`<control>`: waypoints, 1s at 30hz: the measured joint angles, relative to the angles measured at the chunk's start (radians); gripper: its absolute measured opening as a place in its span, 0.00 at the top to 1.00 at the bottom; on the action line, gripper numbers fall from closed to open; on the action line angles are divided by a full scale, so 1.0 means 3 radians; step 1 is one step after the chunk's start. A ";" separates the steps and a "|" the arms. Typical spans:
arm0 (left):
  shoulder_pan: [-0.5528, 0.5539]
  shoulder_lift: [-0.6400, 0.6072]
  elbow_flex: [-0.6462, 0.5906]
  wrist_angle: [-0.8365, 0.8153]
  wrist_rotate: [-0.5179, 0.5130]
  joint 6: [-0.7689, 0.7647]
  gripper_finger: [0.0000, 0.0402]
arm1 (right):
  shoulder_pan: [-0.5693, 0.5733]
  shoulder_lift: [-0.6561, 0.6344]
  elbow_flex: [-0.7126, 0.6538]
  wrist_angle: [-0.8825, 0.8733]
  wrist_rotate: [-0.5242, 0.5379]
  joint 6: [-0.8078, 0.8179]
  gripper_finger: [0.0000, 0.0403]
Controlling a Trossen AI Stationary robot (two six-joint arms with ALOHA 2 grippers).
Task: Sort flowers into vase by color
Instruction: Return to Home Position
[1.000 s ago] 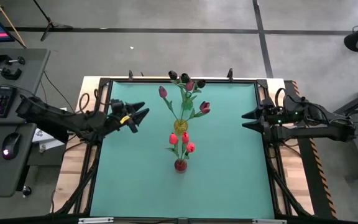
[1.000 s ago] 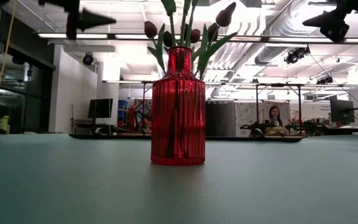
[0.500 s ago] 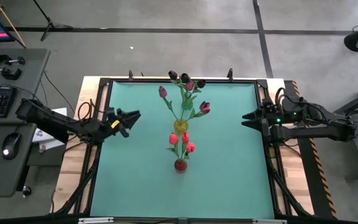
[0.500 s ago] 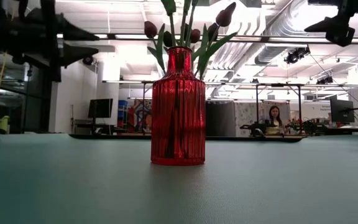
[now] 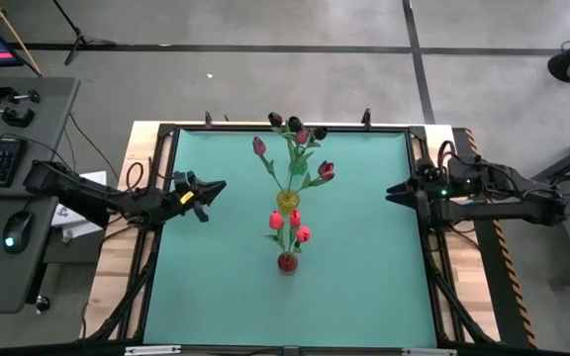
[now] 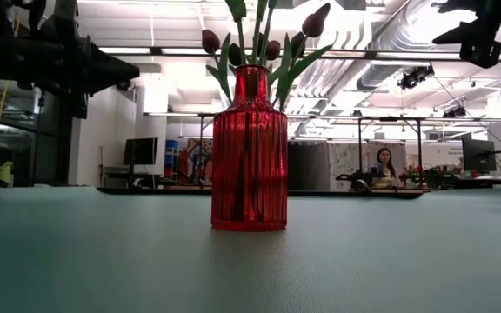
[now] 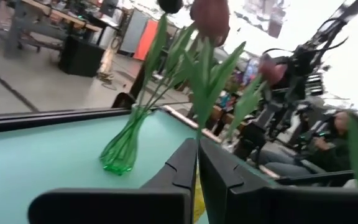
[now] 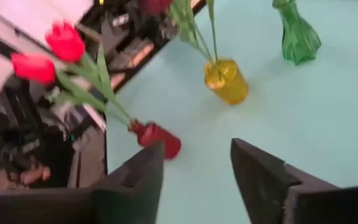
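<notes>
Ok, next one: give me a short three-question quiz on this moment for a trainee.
1. True or false: a tulip lies loose on the table.
2. Which hand is open? A) left B) right
3. Fill in: the bright red tulips stand in the ___ vase.
Key: 1 false. 2 B: right hand open, left hand shut. 3 red vase.
</notes>
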 joint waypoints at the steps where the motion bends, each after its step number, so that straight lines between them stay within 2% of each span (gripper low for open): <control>1: 0.0006 0.0001 0.0000 -0.0038 -0.0024 0.0000 0.98 | 0.0000 -0.0006 0.0000 -0.0050 -0.0039 -0.0046 0.60; 8: 0.0021 0.0002 0.0000 -0.0172 -0.0064 0.0002 0.97 | 0.0001 -0.0287 -0.0001 -0.0281 -0.0439 -0.0543 0.93; 10: 0.0021 0.0001 0.0000 -0.0201 -0.0064 0.0003 0.97 | 0.0001 -0.0444 -0.0001 -0.0265 -0.0486 -0.0715 0.98; 14: 0.0020 0.0002 0.0000 -0.0204 -0.0064 0.0002 0.97 | 0.0001 -0.0805 -0.0035 -0.0057 -0.0512 -0.0985 0.97; 20: 0.0020 0.0002 0.0000 -0.0203 -0.0064 0.0002 0.97 | 0.0000 -0.1298 -0.0432 0.1041 -0.0631 -0.1210 0.99; 22: 0.0020 0.0002 0.0000 -0.0203 -0.0064 0.0002 0.97 | 0.0000 -0.1298 -0.0657 0.1444 -0.0722 -0.1199 1.00; 27: 0.0020 0.0005 0.0001 -0.0217 -0.0064 0.0001 0.97 | 0.0002 -0.1204 -0.1264 0.2295 -0.1222 -0.0987 1.00; 30: 0.0019 0.0007 0.0001 -0.0223 -0.0064 0.0001 0.97 | 0.0003 -0.1238 -0.1525 0.2570 -0.1238 -0.0969 1.00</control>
